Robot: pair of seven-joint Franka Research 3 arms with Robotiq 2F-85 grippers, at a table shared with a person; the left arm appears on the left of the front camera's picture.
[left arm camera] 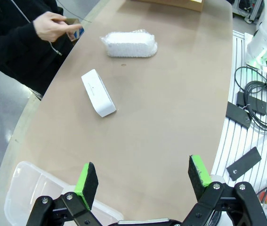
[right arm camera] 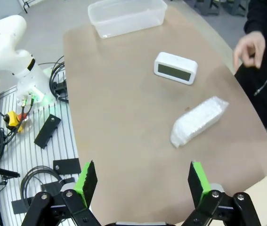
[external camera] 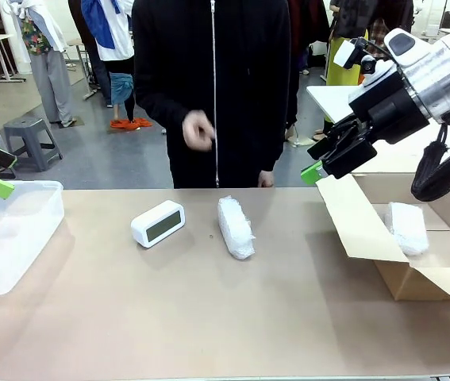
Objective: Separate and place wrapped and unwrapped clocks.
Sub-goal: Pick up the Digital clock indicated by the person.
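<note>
Sorting lot, wrapped and bare clocks, part done. Item one: bare digital clock (external camera: 158, 223), white, rounded-rectangle, screen dark, standing left of centre on the tabletop (external camera: 209, 317). Item two: wrapped clock (external camera: 236, 227), an oblong bundle in white bubble wrap, lying just beside the bare one toward the right, apart from it. Item three: second wrapped clock (external camera: 408, 227), already inside the brown cardboard box (external camera: 351, 226) at the right edge. Clear plastic tub (external camera: 18, 238) at the left edge, nothing seen in it. Left tool (left arm camera: 142, 173): jaws spread wide, nothing between them, hanging over the tub end. Right tool (right arm camera: 142, 181): jaws likewise wide and empty, raised by the box flap. A person's hand (external camera: 199, 131) is held at about waist height across the tabletop, off the goods. Step in hand, by judgement: between picks, one bundle boxed, two pieces waiting. Next move likely calls for the right tool to descend on the tabletop bundle across its narrow width, or the left to take the bare clock toward the tub. Markings: no brand, label or digits legible anywhere.
</note>
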